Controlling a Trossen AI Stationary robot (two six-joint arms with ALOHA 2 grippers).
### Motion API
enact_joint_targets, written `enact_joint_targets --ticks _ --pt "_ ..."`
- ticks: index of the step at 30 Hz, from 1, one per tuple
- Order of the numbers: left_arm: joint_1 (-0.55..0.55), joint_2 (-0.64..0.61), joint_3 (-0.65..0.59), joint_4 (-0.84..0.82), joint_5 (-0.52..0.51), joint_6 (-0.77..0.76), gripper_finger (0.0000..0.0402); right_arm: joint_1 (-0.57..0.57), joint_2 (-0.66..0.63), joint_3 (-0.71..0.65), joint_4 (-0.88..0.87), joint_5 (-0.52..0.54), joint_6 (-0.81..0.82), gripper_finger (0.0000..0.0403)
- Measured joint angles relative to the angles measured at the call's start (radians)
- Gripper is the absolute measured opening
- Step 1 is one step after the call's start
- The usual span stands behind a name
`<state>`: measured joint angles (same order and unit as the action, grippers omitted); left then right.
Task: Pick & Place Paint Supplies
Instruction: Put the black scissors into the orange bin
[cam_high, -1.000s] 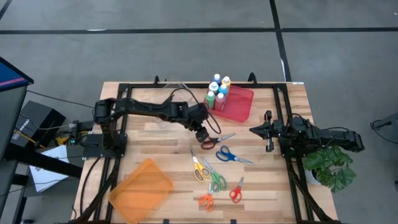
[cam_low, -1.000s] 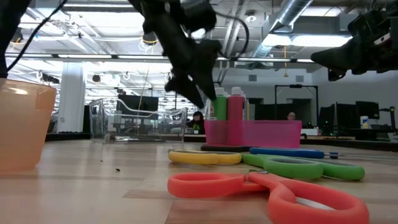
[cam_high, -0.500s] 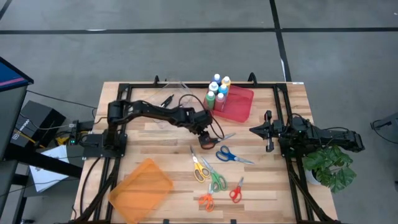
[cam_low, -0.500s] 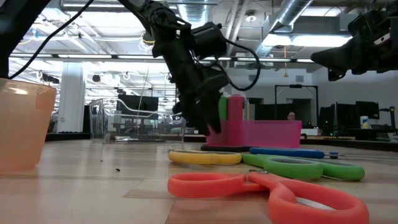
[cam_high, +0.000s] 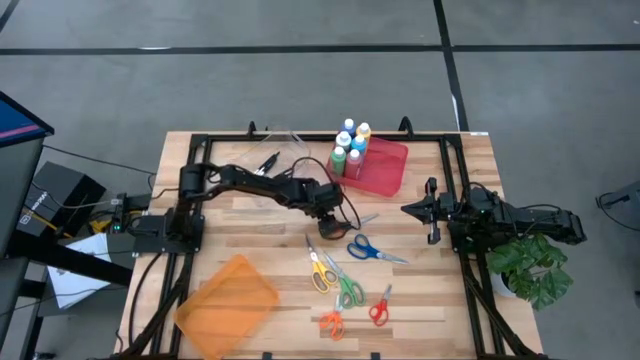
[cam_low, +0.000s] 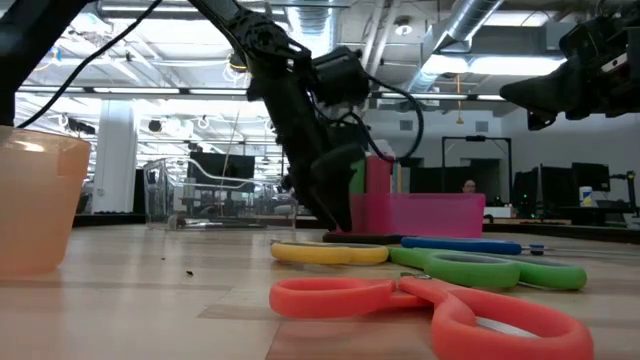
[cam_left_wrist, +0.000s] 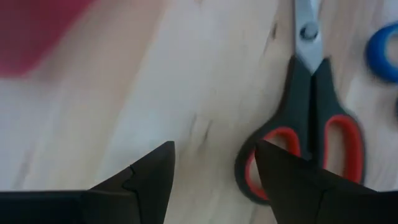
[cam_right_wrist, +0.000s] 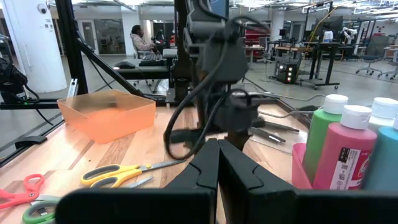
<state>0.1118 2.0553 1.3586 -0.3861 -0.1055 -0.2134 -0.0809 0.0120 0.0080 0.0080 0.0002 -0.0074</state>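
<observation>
Paint bottles (cam_high: 350, 146) with white caps wait in our red tray (cam_high: 385, 170) while our left gripper (cam_high: 328, 222), half open and empty, has dropped beside the red-and-black scissors (cam_left_wrist: 305, 137).

Grey floor (cam_high: 300, 70), exposed ceiling ducts (cam_low: 470, 20)

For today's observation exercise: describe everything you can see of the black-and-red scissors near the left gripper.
The black-and-red scissors have black handles with red-lined finger loops, silver-looking blades and a pivot screw. They look closed and lie flat on the wooden table, beside the red tray. The left gripper hangs just above them with its fingers open, one by a handle loop. Whether it touches them cannot be told.
</observation>
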Motion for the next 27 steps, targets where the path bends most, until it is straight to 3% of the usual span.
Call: enact_joint_targets --ticks 10,21,27 --pt "-0.026 0.061 0.005 0.004 -0.009 0.002 0.0200 0.000 0.000 0.000 0.000 0.000 0.000 0.0000" --pt "-0.027 0.059 0.003 -0.025 0.000 -0.003 0.0025 0.000 0.000 0.000 0.000 0.000 0.000 0.0000" --pt "-0.027 0.057 0.002 -0.026 0.006 -0.023 0.0019 0.000 0.000 0.000 0.000 0.000 0.000 0.0000"
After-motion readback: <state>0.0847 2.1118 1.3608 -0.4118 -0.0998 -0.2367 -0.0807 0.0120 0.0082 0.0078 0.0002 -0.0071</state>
